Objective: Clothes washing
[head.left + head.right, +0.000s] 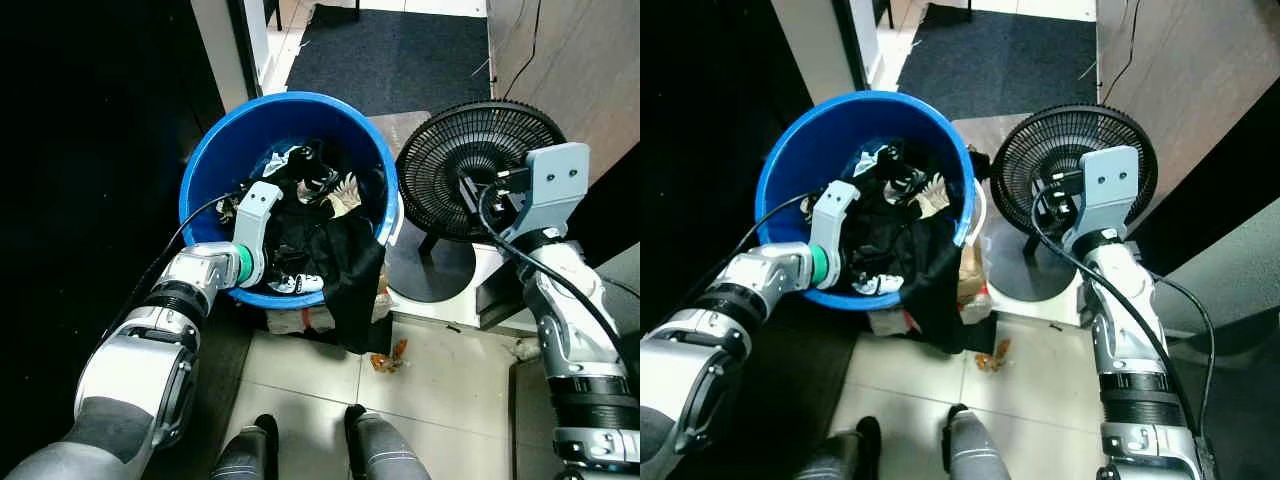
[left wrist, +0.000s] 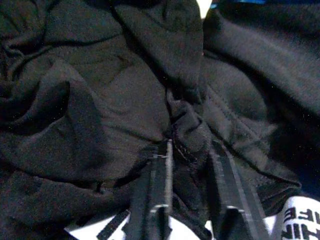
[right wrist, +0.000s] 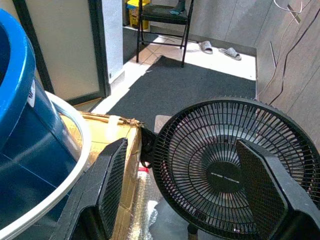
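Black clothes (image 2: 125, 100) fold pinched between my left gripper (image 2: 192, 150) jaws inside blue tub (image 1: 215, 150); right gripper (image 3: 187, 187) jaws wide before fan (image 3: 235, 175).

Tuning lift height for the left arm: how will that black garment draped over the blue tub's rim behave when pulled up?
Likely floppy: the black garment hangs limp over the blue tub rim. It will probably stretch out long and trail rather than lift as one piece. It may drag neighbouring clothes along, since the left pincer sits in bunched, overlapping folds.
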Available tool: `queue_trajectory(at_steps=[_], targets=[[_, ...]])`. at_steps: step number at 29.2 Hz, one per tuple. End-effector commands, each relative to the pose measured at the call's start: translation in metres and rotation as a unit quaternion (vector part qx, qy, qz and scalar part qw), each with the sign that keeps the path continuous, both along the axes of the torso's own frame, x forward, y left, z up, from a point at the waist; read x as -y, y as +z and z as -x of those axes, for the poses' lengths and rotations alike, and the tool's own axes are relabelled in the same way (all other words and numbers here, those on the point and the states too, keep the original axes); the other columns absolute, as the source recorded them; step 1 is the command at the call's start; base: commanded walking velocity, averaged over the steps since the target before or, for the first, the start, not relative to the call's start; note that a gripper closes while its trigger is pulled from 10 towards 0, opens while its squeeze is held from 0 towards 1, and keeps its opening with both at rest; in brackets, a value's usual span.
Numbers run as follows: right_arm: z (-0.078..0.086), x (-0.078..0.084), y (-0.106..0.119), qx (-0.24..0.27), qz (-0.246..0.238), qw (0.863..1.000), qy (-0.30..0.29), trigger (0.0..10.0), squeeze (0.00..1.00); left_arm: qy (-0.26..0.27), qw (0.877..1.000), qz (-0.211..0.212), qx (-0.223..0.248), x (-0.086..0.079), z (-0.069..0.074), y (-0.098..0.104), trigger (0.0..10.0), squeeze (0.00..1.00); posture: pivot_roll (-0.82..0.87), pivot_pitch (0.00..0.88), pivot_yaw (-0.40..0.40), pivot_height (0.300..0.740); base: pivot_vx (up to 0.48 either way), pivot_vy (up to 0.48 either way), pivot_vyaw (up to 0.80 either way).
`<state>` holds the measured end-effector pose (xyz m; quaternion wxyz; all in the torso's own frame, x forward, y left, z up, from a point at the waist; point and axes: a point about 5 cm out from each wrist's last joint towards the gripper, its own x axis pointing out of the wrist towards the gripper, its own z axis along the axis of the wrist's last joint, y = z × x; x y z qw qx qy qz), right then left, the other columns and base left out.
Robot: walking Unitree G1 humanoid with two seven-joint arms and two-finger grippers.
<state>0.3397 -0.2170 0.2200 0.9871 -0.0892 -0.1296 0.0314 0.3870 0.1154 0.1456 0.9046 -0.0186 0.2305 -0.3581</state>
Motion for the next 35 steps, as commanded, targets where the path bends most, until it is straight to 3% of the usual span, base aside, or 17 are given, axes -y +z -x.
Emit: queue_trajectory(at_steps=[1, 7, 10, 14, 15, 17, 19, 22, 25, 26, 29, 31, 32, 34, 35], targets=[[0.0, 0.0, -0.001, -0.002, -0.013, 1.0, -0.001, 10.0, 0.0, 0.006, 0.999, 0.005, -0.032, -0.002, 0.008, -0.018, 0.0, 0.0, -0.14, 0.291, 0.097, 0.74, 0.0, 0.0, 0.0], [0.0, 0.0, -0.001, -0.002, -0.014, 1.0, -0.001, 10.0, 0.0, 0.008, 1.0, 0.01, -0.025, -0.004, 0.006, -0.015, 0.0, 0.0, -0.13, 0.283, 0.095, 0.74, 0.0, 0.0, 0.0], [-0.002, -0.002, 0.0, -0.001, -0.016, 1.0, 0.0, 10.0, 0.0, 0.014, 1.0, 0.026, 0.002, -0.006, 0.001, -0.003, 0.0, 0.0, -0.13, 0.271, 0.091, 0.74, 0.0, 0.0, 0.0], [-0.007, -0.007, 0.004, 0.008, -0.021, 1.0, 0.008, 10.0, 0.0, 0.02, 0.99, 0.045, 0.135, -0.008, -0.011, 0.046, 0.0, 0.0, -0.11, 0.24, 0.085, 0.74, 0.0, 0.0, 0.0], [-0.01, -0.008, 0.005, 0.009, -0.023, 1.0, 0.009, 10.0, 0.0, 0.014, 0.983, 0.054, 0.174, -0.006, -0.012, 0.062, 10.0, 0.0, -0.1, 0.224, 0.081, 0.74, 0.0, 0.0, 0.0], [-0.011, -0.009, 0.006, 0.01, -0.024, 1.0, 0.011, 10.0, 0.0, 0.01, 0.979, 0.059, 0.196, -0.005, -0.011, 0.072, 10.0, 0.0, -0.1, 0.224, 0.081, 0.74, 0.0, 0.0, 0.0], [-0.015, -0.016, 0.008, 0.016, -0.029, 0.999, 0.02, 10.0, 0.0, 0.013, 0.965, 0.081, 0.25, -0.004, -0.009, 0.102, 10.0, 0.0, -0.09, 0.202, 0.076, 0.74, 0.0, 0.0, 0.0], [-0.017, -0.02, 0.01, 0.02, -0.032, 0.999, 0.026, 10.0, 0.0, 0.016, 0.958, 0.089, 0.274, -0.004, -0.006, 0.117, 10.0, 0.0, -0.09, 0.189, 0.074, 0.74, 0.0, 0.0, 0.0], [-0.021, -0.032, 0.017, 0.033, -0.041, 0.998, 0.044, 10.0, 0.0, 0.016, 0.936, 0.103, 0.336, -0.002, 0.004, 0.154, 10.0, 0.0, -0.07, 0.139, 0.065, 0.74, 0.0, 0.0, 0.0], [-0.021, -0.032, 0.017, 0.033, -0.041, 0.998, 0.044, 10.0, 0.0, 0.016, 0.936, 0.103, 0.336, -0.002, 0.004, 0.154, 10.0, 0.0, -0.07, 0.139, 0.065, 0.74, 0.0, 0.0, 0.0], [-0.023, -0.038, 0.023, 0.045, -0.048, 0.996, 0.054, 10.0, 0.0, 0.028, 0.919, 0.119, 0.376, -0.005, 0.012, 0.178, 10.0, 0.0, -0.06, 0.123, 0.06, 0.74, 0.0, 0.0, 0.0], [-0.025, -0.04, 0.025, 0.051, -0.051, 0.996, 0.057, 10.0, 0.0, 0.046, 0.898, 0.158, 0.409, -0.008, 0.022, 0.202, 10.0, 0.0, -0.05, 0.101, 0.051, 0.74, 0.0, 0.0, 0.0], [-0.025, -0.04, 0.025, 0.051, -0.051, 0.996, 0.057, 10.0, 0.0, 0.046, 0.898, 0.158, 0.409, -0.008, 0.022, 0.202, 10.0, 0.0, -0.05, 0.101, 0.051, 0.74, 0.0, 0.0, 0.0], [-0.026, -0.042, 0.026, 0.055, -0.053, 0.995, 0.06, 10.0, 0.0, 0.06, 0.863, 0.195, 0.462, -0.011, 0.037, 0.228, 10.0, 0.0, -0.05, 0.092, 0.041, 0.74, 0.0, 0.0, 0.0], [-0.026, -0.042, 0.026, 0.055, -0.053, 0.995, 0.06, 10.0, 0.0, 0.06, 0.863, 0.195, 0.462, -0.011, 0.037, 0.228, 10.0, 0.0, -0.05, 0.092, 0.041, 0.74, 0.0, 0.0, 0.0]])
